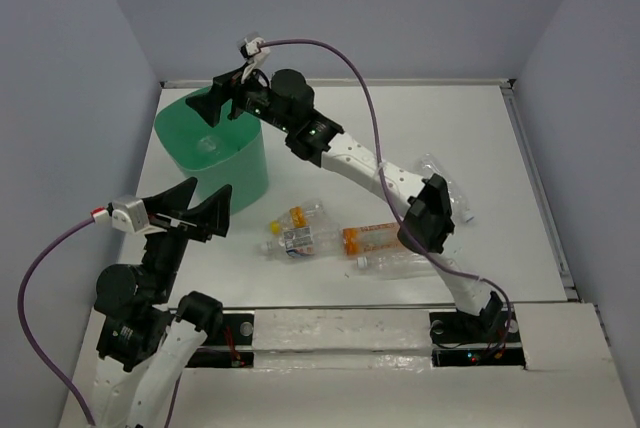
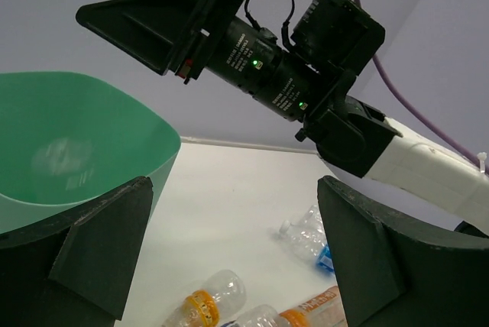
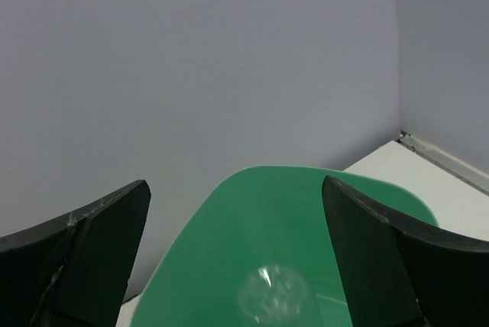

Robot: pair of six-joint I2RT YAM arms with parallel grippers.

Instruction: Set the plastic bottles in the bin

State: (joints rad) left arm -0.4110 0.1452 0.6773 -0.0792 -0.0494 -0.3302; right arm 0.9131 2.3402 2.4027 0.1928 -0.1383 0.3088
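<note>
The mint-green bin (image 1: 240, 170) stands at the back left, with one clear bottle (image 1: 210, 143) lying inside it. My right gripper (image 1: 214, 108) hangs open and empty over the bin. Its wrist view looks down on the bin (image 3: 306, 212) and that bottle (image 3: 273, 293). My left gripper (image 1: 208, 195) is open and empty, raised just in front of the bin. On the table lie a yellow-banded bottle (image 1: 300, 215), a printed-label bottle (image 1: 297, 242), an orange bottle (image 1: 372, 238), a clear bottle (image 1: 402, 263) and a blue-labelled bottle (image 2: 315, 240).
The right arm (image 1: 360, 163) stretches diagonally across the table above the bottles and partly hides a crinkly clear bottle (image 1: 446, 180) at the right. Blue-grey walls (image 1: 350, 8) close the back and sides. A metal rail (image 1: 540, 188) runs along the table's right edge.
</note>
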